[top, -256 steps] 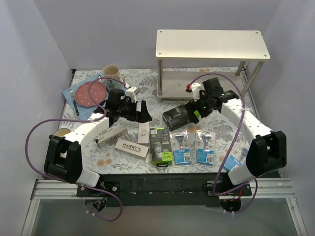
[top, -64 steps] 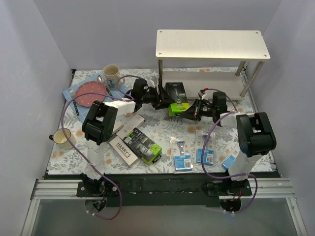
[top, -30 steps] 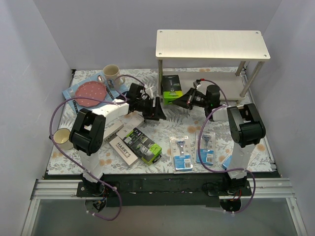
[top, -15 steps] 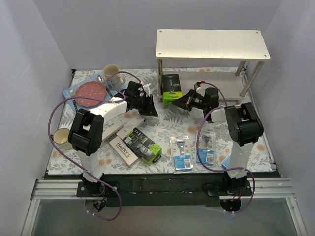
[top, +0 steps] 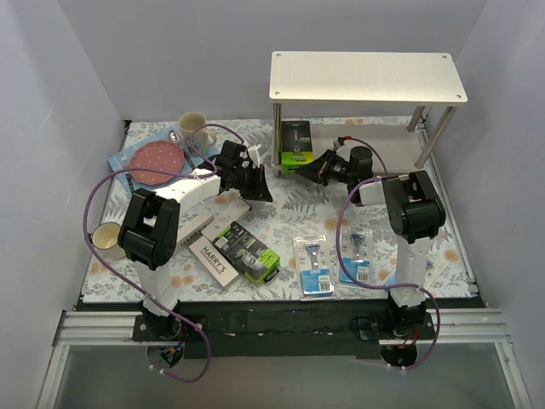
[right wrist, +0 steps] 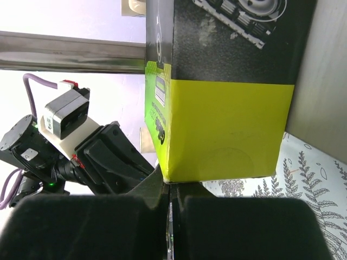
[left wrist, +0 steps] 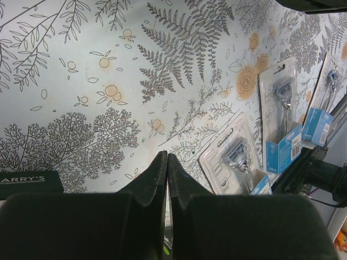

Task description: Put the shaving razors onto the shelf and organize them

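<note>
The right tool (right wrist: 168, 188) has its fingers pressed together with nothing between them. Its tips sit at the lime end of a black-and-lime box (top: 295, 143). That box rests on the lower board of the shelf (top: 368, 78), at the left end, just beside the near-left leg, with its lime end toward the near side.

The left tool (left wrist: 166, 161) is also pressed together and holds nothing. It hangs over the floral tabletop (top: 289, 209), left of the shelf.

The other razors lie on the tabletop, well apart from the shelf. A second black-and-lime box (top: 249, 253) lies near the front, partly over a white HARRY'S box (top: 207, 255), with another white box (top: 197, 223) just beyond. Two blue-carded blister packs (top: 314, 265) lie side by side to the right, and a third pack (top: 394, 279) is partly hidden by the right arm.
</note>
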### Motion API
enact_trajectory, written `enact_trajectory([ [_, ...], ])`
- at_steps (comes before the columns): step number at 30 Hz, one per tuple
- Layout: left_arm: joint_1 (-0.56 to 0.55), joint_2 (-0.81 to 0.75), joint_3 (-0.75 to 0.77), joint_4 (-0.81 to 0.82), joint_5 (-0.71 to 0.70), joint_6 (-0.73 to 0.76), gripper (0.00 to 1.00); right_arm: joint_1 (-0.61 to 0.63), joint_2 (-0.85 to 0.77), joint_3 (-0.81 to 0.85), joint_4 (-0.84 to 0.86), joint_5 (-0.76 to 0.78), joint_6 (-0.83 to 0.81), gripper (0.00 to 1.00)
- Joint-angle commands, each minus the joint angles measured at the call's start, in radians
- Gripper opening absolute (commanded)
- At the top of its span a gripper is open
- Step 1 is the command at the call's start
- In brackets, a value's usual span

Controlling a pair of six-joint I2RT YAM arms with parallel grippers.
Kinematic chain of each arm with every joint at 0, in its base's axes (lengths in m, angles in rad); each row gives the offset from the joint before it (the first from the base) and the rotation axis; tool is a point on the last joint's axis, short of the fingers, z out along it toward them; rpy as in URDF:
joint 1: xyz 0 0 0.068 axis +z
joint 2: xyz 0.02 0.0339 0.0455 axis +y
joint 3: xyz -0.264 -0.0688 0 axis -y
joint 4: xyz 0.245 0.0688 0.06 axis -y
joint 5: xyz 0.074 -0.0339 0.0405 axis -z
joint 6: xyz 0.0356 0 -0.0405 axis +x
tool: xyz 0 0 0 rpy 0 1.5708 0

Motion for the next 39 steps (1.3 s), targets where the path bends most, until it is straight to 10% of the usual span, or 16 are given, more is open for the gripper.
enact_trajectory([
  [1, 0.002, -0.008, 0.02, 0.0, -0.004, 0.016, 0.0, 0.02, 0.038, 0.053, 0.053, 0.025, 0.015, 0.01],
  [13, 0.004, 0.0, 0.031, -0.013, -0.024, 0.033, 0.0, 0.018, 0.143, 0.205, 0.01, 0.013, -0.025, 0.02],
  [17, 0.004, -0.027, 0.014, -0.023, -0.037, 0.044, 0.01, 0.013, 0.118, 0.193, 0.029, -0.019, -0.046, 0.25],
  [22, 0.002, -0.084, -0.008, -0.027, -0.03, 0.051, 0.41, 0.003, -0.026, 0.034, -0.011, -0.073, -0.149, 0.54],
  [33, 0.012, -0.322, -0.118, -0.126, -0.041, 0.077, 0.74, 0.078, -0.339, -0.036, -0.984, -0.102, -1.049, 0.61],
  [39, 0.076, -0.576, -0.293, -0.207, -0.125, 0.079, 0.82, 0.191, -0.373, -0.01, -1.148, -0.07, -1.281, 0.63],
])
